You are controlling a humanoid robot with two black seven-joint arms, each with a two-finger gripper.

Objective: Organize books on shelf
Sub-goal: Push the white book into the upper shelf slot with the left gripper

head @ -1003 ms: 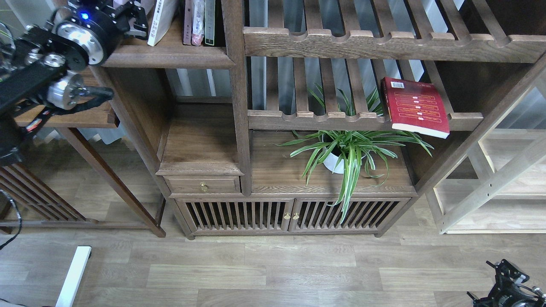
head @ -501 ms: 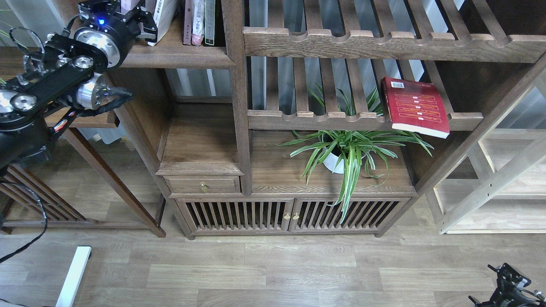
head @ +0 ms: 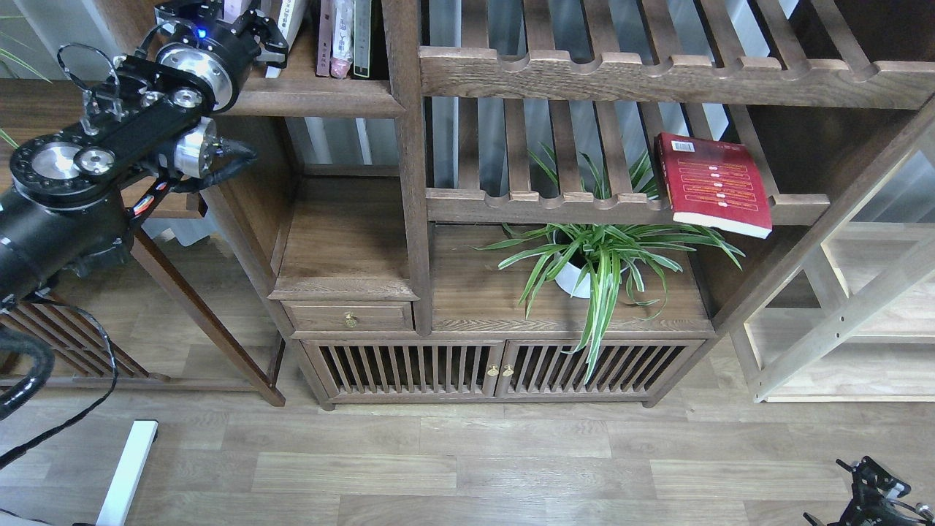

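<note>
Nearest to me, low in the right corner, my right claw (head: pixel 869 493) is only peeking in. It is dark and cut off by the edge, so I cannot tell if it is open or closed.

Further off, the potted spider plant (head: pixel 595 256) is sitting on top of the cabinet. Just above it, the red book (head: pixel 712 183) is lying flat on a slatted rack (head: pixel 548 201), with one corner sticking out over the front rail. I am thinking this book is still waiting to be put away.

Farthest, up in the left corner, my left claw (head: pixel 245 29) is reaching over the dark wooden shelf (head: pixel 321 98), right beside a white book (head: pixel 286 18) that is leaning there. More books (head: pixel 342 36) are standing next to it. The fingers are looking spread, but I cannot tell if they are touching or pinching the white book.

So I am guessing part of the job is done and the red book is left. The tops of the shelf books are cut off, and my arm is hiding the shelf's left end.
</note>
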